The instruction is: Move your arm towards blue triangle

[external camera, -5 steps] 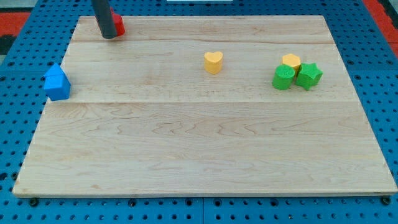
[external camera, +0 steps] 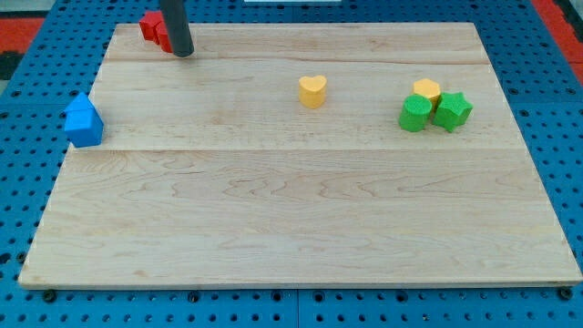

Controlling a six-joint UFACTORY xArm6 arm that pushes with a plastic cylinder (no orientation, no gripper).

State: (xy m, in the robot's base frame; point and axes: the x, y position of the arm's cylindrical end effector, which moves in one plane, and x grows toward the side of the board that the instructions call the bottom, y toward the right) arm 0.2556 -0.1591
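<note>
my tip (external camera: pixel 183 53) beside red block (external camera: pixel 152 29)

My wooden board (external camera: pixel 301 210) carries a yellow heart block (external camera: pixel 312 91) near its top middle. Left of that heart lie a blue block (external camera: pixel 84 121) and a red block (external camera: pixel 152 27). Right of it cluster a yellow block (external camera: pixel 426 89) and two green blocks (external camera: pixel 415 114) (external camera: pixel 452 110).

My tip (external camera: pixel 183 53) rests near the top left corner of the wooden surface (external camera: pixel 291 219), just right of a red block (external camera: pixel 153 27) whose shape I cannot make out. The blue triangle (external camera: pixel 84 121) lies below and to my left, well apart. A yellow heart (external camera: pixel 312 91) sits to my right; farther right, two green blocks (external camera: pixel 416 114) (external camera: pixel 452 110) touch a yellow block (external camera: pixel 425 89).
</note>
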